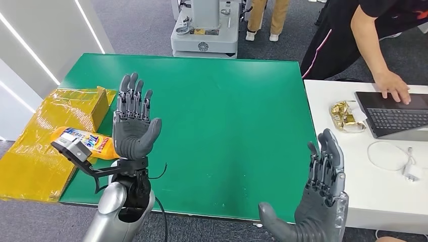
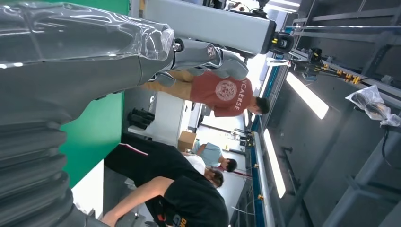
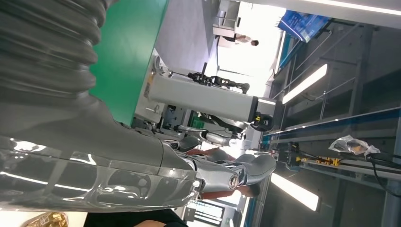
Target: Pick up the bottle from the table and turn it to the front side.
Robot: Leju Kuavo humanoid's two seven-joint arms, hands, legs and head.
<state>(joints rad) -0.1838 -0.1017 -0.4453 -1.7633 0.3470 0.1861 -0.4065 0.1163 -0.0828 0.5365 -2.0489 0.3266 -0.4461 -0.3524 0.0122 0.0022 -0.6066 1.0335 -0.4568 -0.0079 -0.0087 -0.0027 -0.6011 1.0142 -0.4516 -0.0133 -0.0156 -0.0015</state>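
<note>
While both hands' fingers spread empty, the bottle (image 1: 87,141) lies lengthwise across the table's (image 1: 212,101) left edge.

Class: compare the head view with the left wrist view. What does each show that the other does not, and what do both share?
Head view alone: the orange bottle lying at the table's left edge behind the raised left hand, the right hand raised with fingers apart, and a laptop on the white table. Left wrist view alone: ceiling lights and a person in a red shirt. Both: the green table and the left hand.
</note>
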